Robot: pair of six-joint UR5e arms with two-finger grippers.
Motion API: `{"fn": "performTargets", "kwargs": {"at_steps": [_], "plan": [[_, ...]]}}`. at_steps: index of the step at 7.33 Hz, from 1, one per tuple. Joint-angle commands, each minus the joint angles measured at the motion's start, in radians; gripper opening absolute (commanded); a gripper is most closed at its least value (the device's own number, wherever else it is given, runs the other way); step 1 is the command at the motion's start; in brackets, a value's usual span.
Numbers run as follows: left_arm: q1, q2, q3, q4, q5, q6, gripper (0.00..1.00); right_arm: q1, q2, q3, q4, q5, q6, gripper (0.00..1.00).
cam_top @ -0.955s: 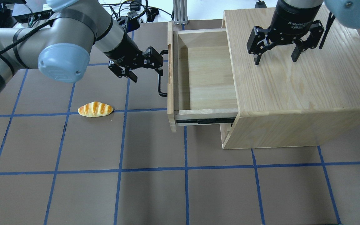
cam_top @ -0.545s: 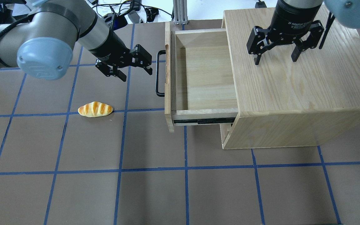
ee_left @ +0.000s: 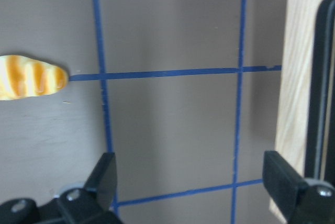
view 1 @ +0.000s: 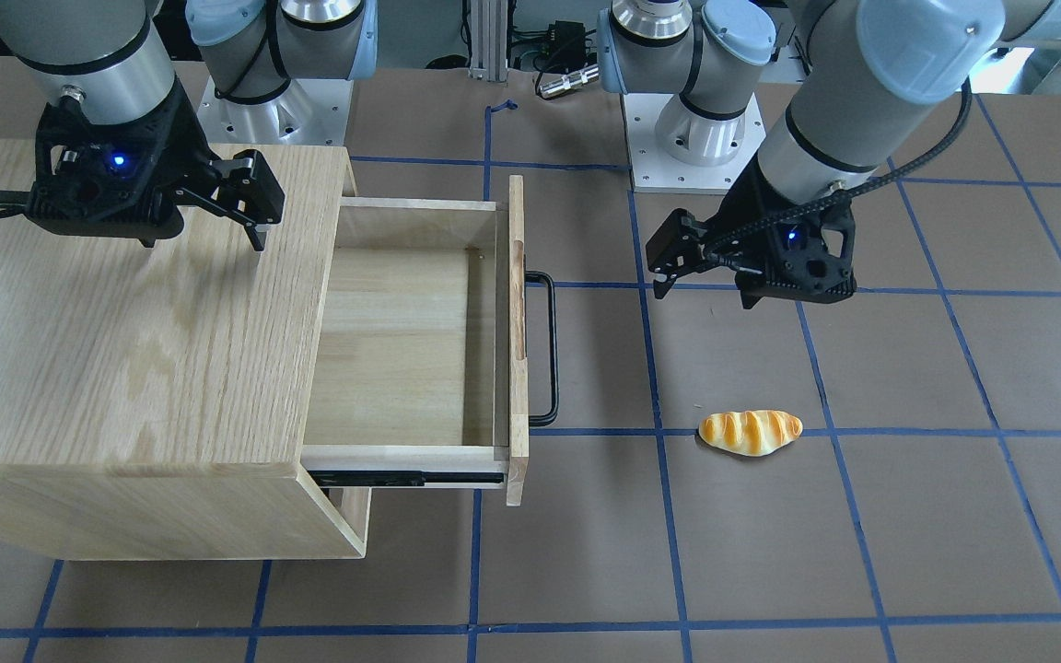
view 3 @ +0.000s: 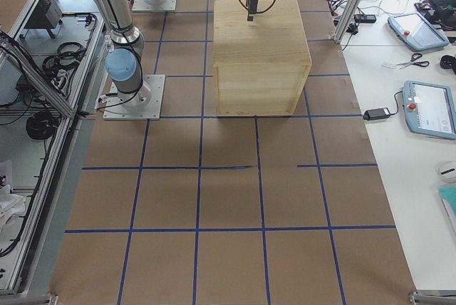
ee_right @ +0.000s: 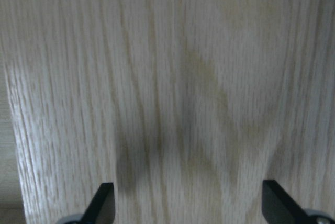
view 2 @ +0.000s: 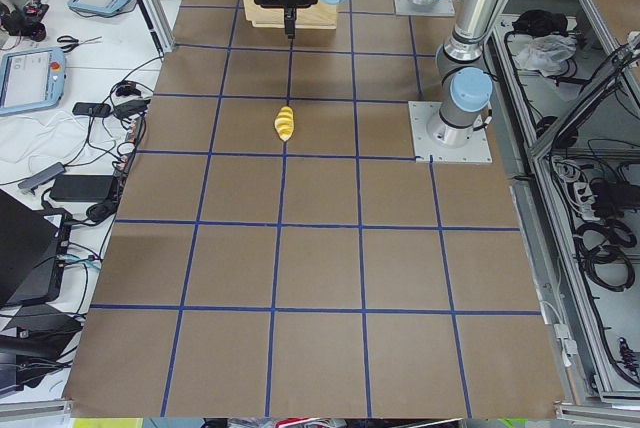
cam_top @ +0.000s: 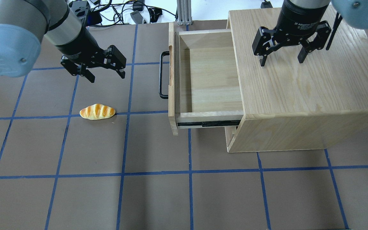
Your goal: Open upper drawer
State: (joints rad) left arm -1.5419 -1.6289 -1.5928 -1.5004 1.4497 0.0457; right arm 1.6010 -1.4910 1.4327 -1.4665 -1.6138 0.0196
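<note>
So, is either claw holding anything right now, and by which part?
No, nothing is held. The left claw hangs open, clear of the handle on the upper drawer; the right claw is open over the cabinet.

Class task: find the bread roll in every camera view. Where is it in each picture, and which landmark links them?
Front-facing: roll right of centre.
Overhead: roll left of centre.
Exterior left: roll upper middle, small.
Exterior right: not in it.
Left wrist: roll at left edge, cut off.
Right wrist: not in it.
Landmark: the blue tape line running from the roll's tip to the open upper drawer.
</note>
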Motion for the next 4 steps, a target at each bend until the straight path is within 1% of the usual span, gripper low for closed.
{"fn": "performTargets", "kwargs": {"at_steps": [1, 2, 3, 4], "plan": [[-0.006, 0.079, 0.060, -0.109, 0.064, 0.005, 1.00, 0.000, 0.000, 0.000, 0.000, 0.000, -0.001, 1.00], [-0.006, 0.101, 0.059, -0.109, 0.078, 0.002, 1.00, 0.000, 0.000, 0.002, 0.000, 0.000, -0.001, 1.00], [-0.006, 0.104, 0.060, -0.104, 0.108, 0.002, 1.00, 0.000, 0.000, 0.000, 0.000, 0.000, 0.000, 1.00], [-0.006, 0.097, 0.060, -0.095, 0.113, 0.002, 1.00, 0.000, 0.000, 0.000, 0.000, 0.000, 0.000, 1.00]]}}
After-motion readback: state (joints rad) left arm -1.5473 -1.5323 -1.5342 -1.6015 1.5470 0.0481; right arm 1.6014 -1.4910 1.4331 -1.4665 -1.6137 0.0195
